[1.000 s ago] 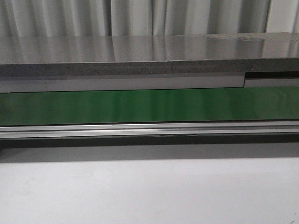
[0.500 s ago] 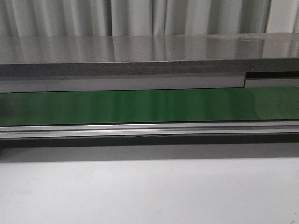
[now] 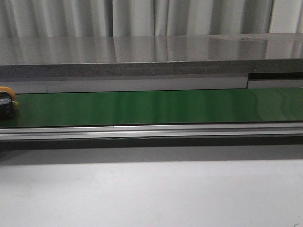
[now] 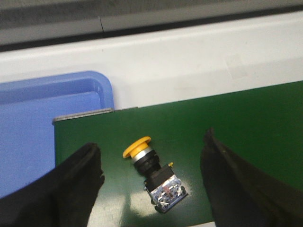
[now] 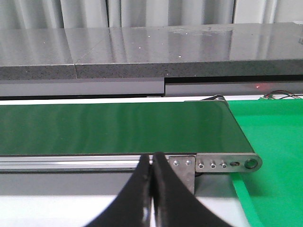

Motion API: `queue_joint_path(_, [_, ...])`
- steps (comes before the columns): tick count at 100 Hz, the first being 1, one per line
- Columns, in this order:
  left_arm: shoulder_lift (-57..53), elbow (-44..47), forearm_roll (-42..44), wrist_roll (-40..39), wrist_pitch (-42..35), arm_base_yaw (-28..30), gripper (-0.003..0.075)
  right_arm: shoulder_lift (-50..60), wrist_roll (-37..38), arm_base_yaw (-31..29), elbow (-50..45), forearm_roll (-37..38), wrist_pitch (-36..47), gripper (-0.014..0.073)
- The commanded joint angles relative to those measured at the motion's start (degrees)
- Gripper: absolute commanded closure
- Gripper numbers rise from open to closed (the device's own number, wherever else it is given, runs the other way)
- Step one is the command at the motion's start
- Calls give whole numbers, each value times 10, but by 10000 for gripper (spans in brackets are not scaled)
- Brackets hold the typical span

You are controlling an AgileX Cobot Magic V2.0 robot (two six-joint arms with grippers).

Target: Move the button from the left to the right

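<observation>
The button (image 4: 154,173) lies on its side on the green conveyor belt (image 4: 236,113), yellow cap pointing away from its black body. It also shows at the far left edge of the front view (image 3: 6,100), partly cut off. My left gripper (image 4: 151,182) is open above it, one finger on each side, not touching. My right gripper (image 5: 152,161) is shut and empty, in front of the belt's rail near its right end. Neither arm shows in the front view.
A blue tray (image 4: 42,123) sits beside the belt's left end. A bright green mat (image 5: 270,142) lies past the belt's right end roller (image 5: 236,163). A grey stone ledge (image 3: 151,56) runs behind the belt, and a white table surface (image 3: 151,194) lies in front.
The button has come into the front view at the far left of the belt; before, the belt there was bare.
</observation>
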State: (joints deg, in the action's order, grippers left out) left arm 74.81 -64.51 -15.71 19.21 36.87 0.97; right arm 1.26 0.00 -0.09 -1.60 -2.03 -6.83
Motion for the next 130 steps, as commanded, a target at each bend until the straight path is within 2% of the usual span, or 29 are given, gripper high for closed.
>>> queue_joint_path(1, [-63, 29, -14, -3, -101, -20, 278, -2, -4, -1, 9, 3, 47, 660])
queue_joint_path(23, [-193, 156, -13, -3, -204, -58, 278, -2, -4, -1, 9, 3, 47, 660])
queue_joint_path(39, [-291, 261, -13, -3, -306, -60, 278, -2, -4, -1, 9, 3, 47, 660])
queue_joint_path(47, [-337, 307, -13, -3, -333, -60, 278, -2, -4, -1, 9, 3, 47, 660])
queue_joint_path(76, [-465, 419, -14, -3, -350, -60, 278, -2, -4, -1, 9, 3, 47, 660])
queue_joint_path(110, [-508, 435, -14, -3, -350, -60, 284, -2, -4, -1, 9, 3, 47, 660])
queue_joint_path(119, [-508, 435, -14, -3, -350, -60, 334, -2, -4, -1, 9, 3, 47, 660])
queue_joint_path(130, [-508, 435, -14, -3, -350, -60, 454, -2, -4, -1, 9, 3, 47, 660])
